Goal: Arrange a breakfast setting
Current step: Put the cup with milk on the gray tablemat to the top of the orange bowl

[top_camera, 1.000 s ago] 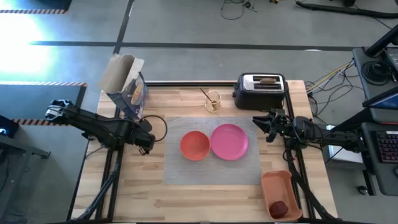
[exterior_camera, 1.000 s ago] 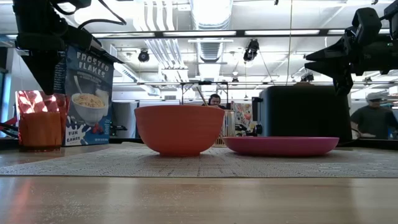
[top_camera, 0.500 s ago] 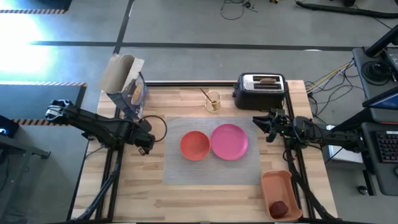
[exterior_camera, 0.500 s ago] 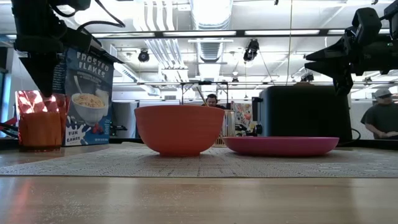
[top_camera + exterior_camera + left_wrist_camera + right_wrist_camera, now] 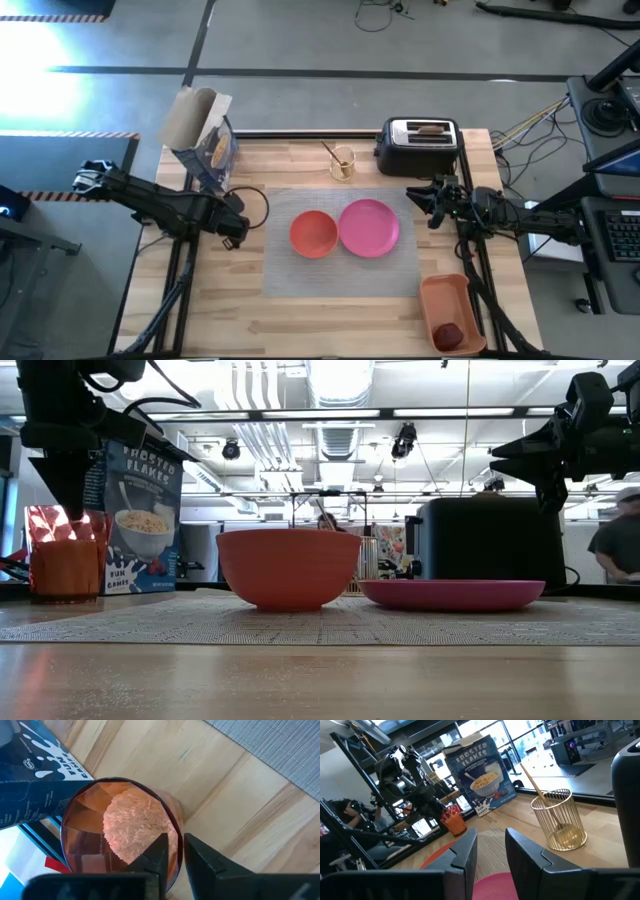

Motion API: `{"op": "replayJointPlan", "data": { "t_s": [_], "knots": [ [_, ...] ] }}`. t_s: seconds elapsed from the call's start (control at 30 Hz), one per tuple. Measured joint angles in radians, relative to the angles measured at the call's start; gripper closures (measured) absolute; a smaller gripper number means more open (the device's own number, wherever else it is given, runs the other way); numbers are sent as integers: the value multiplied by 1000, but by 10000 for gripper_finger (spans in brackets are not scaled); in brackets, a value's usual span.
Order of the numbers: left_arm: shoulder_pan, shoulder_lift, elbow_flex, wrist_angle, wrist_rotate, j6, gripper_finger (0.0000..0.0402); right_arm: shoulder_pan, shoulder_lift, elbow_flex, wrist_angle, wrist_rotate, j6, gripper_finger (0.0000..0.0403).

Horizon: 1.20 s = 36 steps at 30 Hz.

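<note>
Left end effector (image 5: 172, 857) over grain-filled orange cup (image 5: 120, 832).

Orange-red bowl (image 5: 313, 234) sits left of, touching, round pink plate (image 5: 369, 227), both on grey woven placemat (image 5: 340, 275). Gold wire holder (image 5: 342, 163) and black-and-silver toaster (image 5: 418, 146) stand behind them, open cereal box (image 5: 203, 138) back-left. Rectangular orange tray (image 5: 440, 298) front-right holds small dark red fruit (image 5: 450, 333).

A cereal box (image 5: 203, 140), toaster (image 5: 420, 146) and orange tray (image 5: 452, 312) sit on the wooden table (image 5: 300, 320).
</note>
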Motion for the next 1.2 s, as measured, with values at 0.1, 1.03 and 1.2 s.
{"op": "replayJointPlan", "data": {
  "t_s": [0.1,1.03,1.2],
  "knots": [
    [0,0,0,8,-3,-2,394,0,0,0,0,0,0,312],
    [113,197,317,95,-106,465,401,0,0,0,0,0,0,312],
    [166,317,412,173,-106,743,401,0,0,0,0,0,0,312]
  ]
}}
